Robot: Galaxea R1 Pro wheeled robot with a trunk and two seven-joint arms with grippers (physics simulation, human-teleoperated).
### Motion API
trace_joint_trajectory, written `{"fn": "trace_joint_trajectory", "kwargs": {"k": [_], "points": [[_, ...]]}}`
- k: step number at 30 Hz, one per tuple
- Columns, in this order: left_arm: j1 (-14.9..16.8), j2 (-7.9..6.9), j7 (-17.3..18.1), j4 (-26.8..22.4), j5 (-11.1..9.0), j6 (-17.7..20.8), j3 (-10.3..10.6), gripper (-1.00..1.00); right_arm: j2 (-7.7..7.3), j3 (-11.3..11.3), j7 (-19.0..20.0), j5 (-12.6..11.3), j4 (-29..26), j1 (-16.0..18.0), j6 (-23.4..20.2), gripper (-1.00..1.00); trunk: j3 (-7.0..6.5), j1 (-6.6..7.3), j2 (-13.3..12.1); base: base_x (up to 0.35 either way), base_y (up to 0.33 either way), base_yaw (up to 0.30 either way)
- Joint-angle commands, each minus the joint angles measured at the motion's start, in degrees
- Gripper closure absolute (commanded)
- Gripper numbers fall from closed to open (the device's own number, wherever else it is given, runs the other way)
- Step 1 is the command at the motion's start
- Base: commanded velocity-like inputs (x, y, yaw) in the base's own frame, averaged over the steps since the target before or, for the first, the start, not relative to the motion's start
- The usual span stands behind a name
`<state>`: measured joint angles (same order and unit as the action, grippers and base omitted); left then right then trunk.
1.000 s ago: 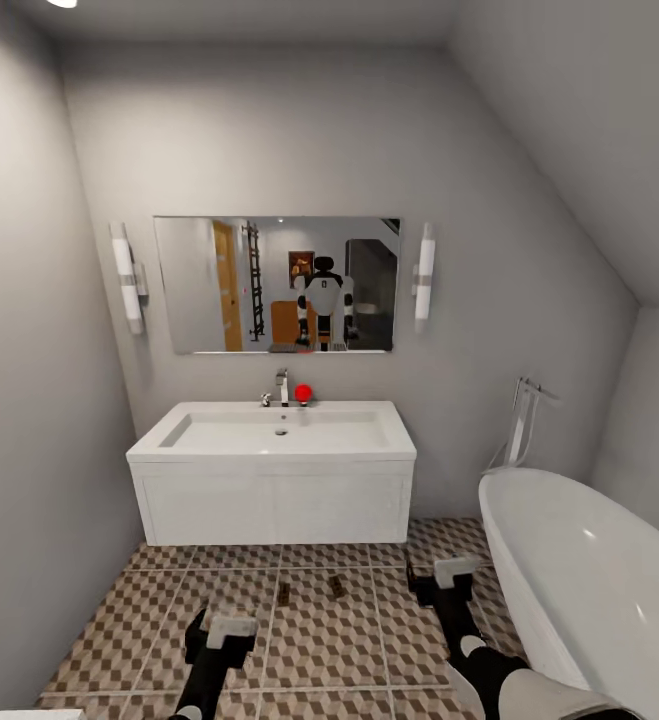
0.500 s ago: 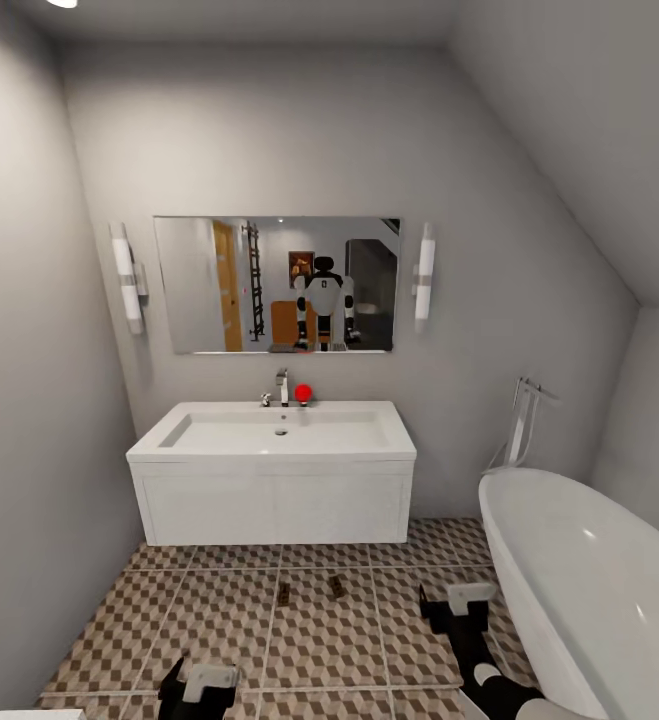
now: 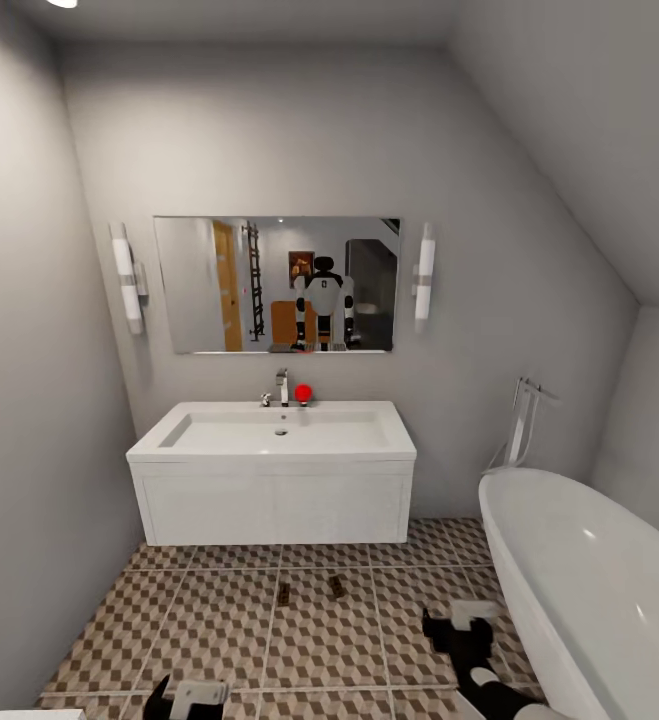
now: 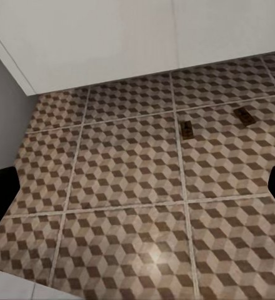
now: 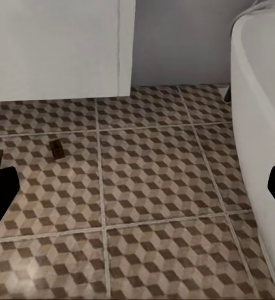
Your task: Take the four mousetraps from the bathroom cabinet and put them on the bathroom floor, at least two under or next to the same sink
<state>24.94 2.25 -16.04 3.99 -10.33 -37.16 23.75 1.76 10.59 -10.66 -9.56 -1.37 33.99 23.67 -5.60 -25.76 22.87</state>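
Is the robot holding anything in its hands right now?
No. The left gripper and the right gripper are both open, with only patterned floor tiles between their fingers.

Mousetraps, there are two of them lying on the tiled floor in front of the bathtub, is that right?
Not quite. The two mousetraps do lie on the tiled floor, but in front of the white wall-hung sink, not the bathtub, which stands off to the side. The head view shows this.

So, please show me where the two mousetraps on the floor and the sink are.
left mousetrap (image 3: 283, 593), head view, middle of its board.
right mousetrap (image 3: 337, 586), head view, middle of its board.
sink (image 3: 269, 505), head view, its boxy white front.
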Motion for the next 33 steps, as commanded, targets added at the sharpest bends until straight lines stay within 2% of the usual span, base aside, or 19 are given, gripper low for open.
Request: {"fn": "trace_joint_trajectory", "kwargs": {"k": [1, 7, 16, 33], "points": [[0.05, 0.04, -0.11, 0.23, -0.49, -0.27, 0.50, -1.00, 0.33, 0.48, -0.14, -0.61, 0.05, -0.04, 0.00, -1.00, 0.03, -0.02, 0.05, 0.000, 0.000, 0.000], [-0.21, 0.03, 0.05, 0.23, -0.76, -0.26, 0.50, -1.00, 1.10, 0.48, -0.08, -0.71, 0.10, -0.14, -0.25, -1.00, 0.03, -0.02, 0.05, 0.000, 0.000, 0.000], [-1.14, 0.03, 0.29, 0.23, -0.79, -0.22, 0.50, -1.00, 1.09, 0.43, -0.15, -0.72, 0.09, -0.34, -0.29, -1.00, 0.03, -0.02, 0.05, -0.032, 0.000, 0.000], [-1.21, 0.03, 0.34, 0.23, -0.76, -0.20, 0.50, -1.00, 0.97, 0.41, -0.24, -0.70, 0.06, -0.42, -0.23, -1.00, 0.03, -0.02, 0.05, -0.310, 0.000, 0.000]]}}
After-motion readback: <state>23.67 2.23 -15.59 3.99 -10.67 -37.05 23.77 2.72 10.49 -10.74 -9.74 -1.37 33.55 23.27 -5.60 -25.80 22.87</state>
